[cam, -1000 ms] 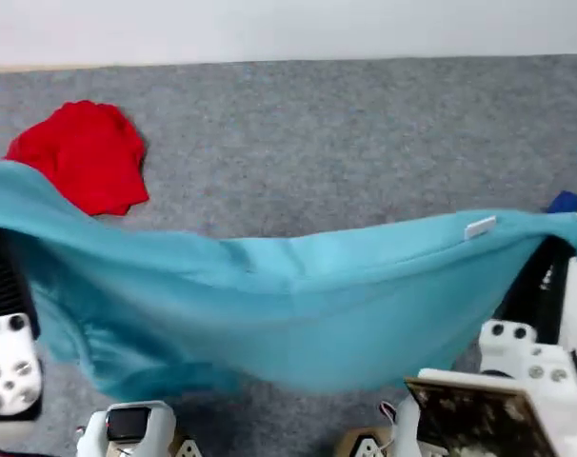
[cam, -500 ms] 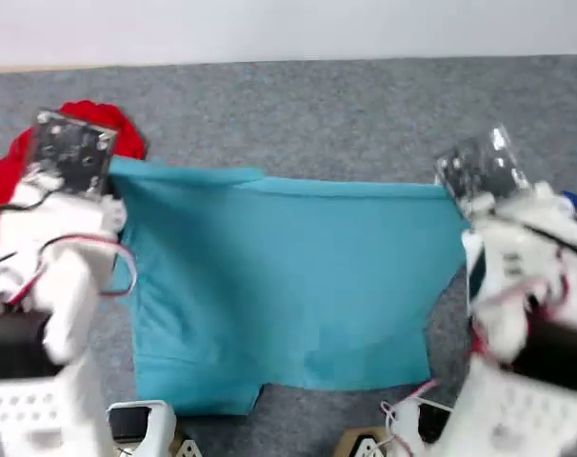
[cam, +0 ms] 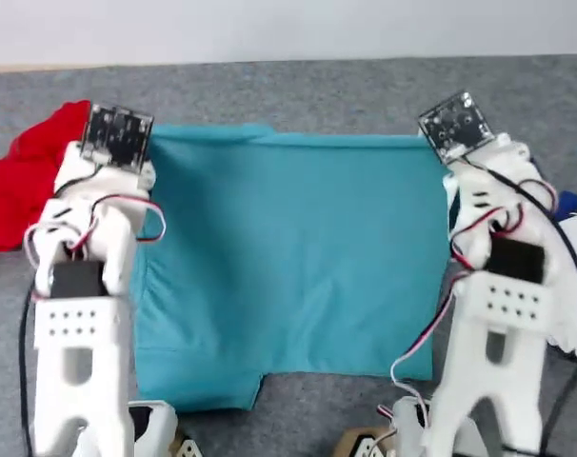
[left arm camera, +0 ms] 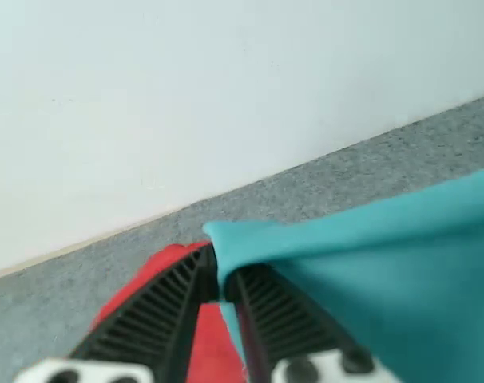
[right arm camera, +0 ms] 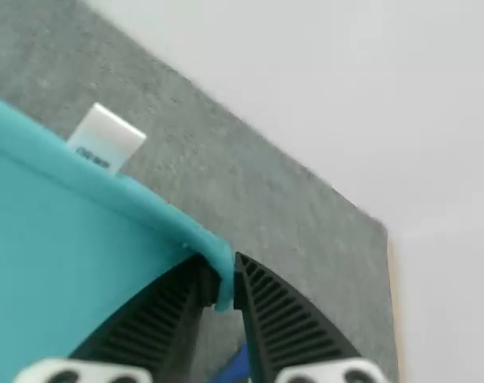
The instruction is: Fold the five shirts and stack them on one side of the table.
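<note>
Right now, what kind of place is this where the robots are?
Probably a robot test bench: a gray carpeted table against a bare white wall, and the left gripper and right gripper each pinching a corner of the teal shirt, a red shirt beside it.

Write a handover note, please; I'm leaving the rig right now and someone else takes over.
Left claw: shut on the teal shirt at its far corner, beside the red shirt.
Right claw: shut on the teal shirt's other far corner.
Things: teal shirt held spread out between the arms; red shirt crumpled at the left side; a bit of blue cloth at the right edge.
Done: teal shirt gripped and spread.
Left: lay it down, release, fold it, fold the others, stack. No fold or stack visible yet.
</note>
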